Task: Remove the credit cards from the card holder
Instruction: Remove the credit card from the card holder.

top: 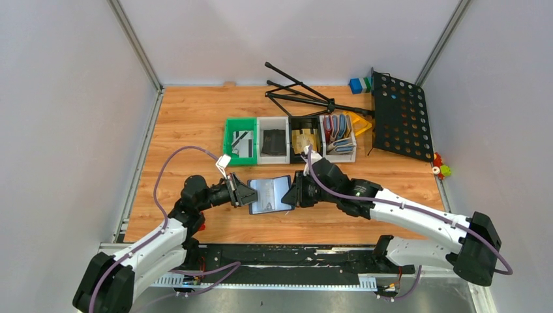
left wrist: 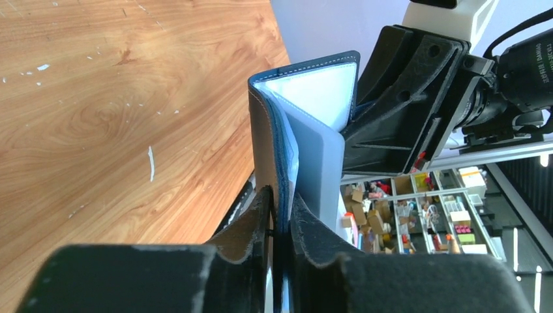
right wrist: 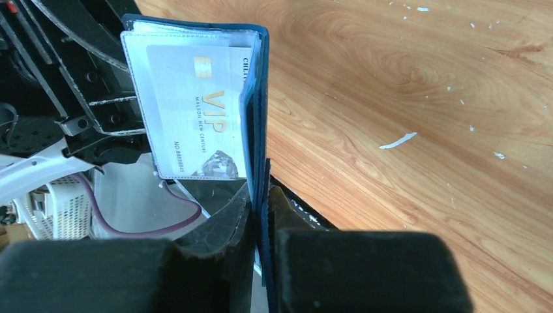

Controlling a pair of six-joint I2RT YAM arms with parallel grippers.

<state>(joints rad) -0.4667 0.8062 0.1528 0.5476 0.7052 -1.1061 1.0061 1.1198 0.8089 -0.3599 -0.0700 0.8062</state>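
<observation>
You have the card holder (top: 270, 194) spread open like a book, held up off the table (top: 182, 124), inside facing up, mid-table toward the near edge. It is navy-blue outside with pale stitching and has pale blue-grey pockets inside. Each flap is pinched at its outer edge.

In the right wrist view a clear pocket holds a silver-grey credit card (right wrist: 195, 111) with a gold chip, gold "VIP" lettering and a diamond picture. The card sticks out of the pocket a little on the side toward the fold. In the left wrist view you can't tell whether the other flap's pockets hold a card.
</observation>
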